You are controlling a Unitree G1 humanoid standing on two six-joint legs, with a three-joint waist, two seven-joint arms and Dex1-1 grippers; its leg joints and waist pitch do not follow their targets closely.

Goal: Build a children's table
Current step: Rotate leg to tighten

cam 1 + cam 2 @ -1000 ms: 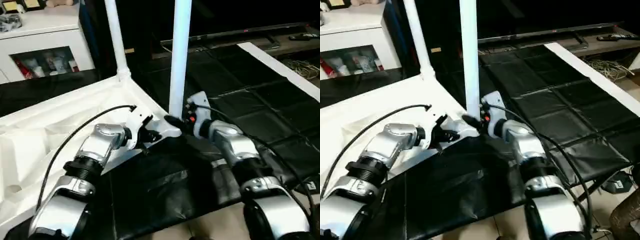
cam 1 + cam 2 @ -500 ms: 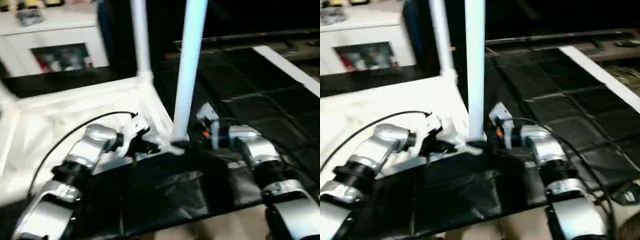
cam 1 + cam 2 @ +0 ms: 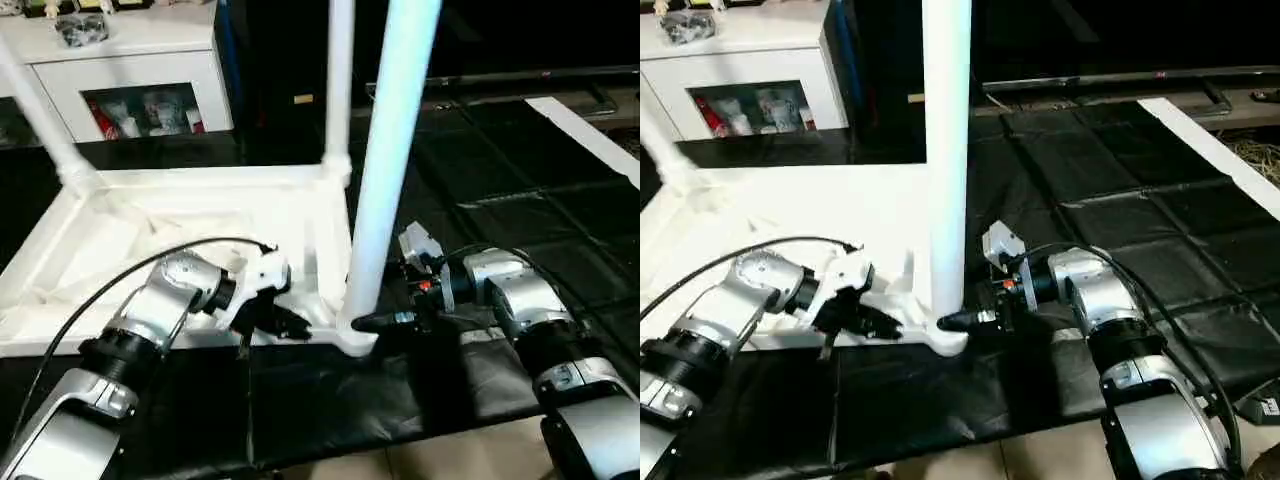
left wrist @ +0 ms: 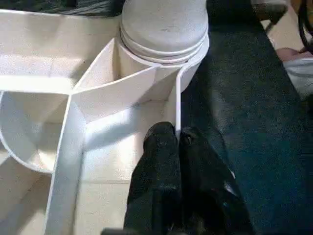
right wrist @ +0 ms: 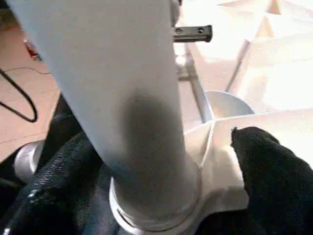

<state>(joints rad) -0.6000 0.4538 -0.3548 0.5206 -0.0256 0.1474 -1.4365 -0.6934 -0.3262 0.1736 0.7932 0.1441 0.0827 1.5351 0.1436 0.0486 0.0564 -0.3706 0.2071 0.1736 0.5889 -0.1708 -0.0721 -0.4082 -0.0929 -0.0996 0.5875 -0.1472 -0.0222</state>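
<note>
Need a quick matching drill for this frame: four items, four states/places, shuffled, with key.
Items
1. left gripper
2. right gripper
3. near leg
4. white cabinet

States or places
A. stands upright in the tabletop's corner socket
B. at the back, behind the tabletop, glass door in front
C. shut, fingertips at the rim wall just left of the near corner socket
D. open, one finger on each side of the leg's base

Pairs: 1-C, 2-D, 3-A, 4-B
</note>
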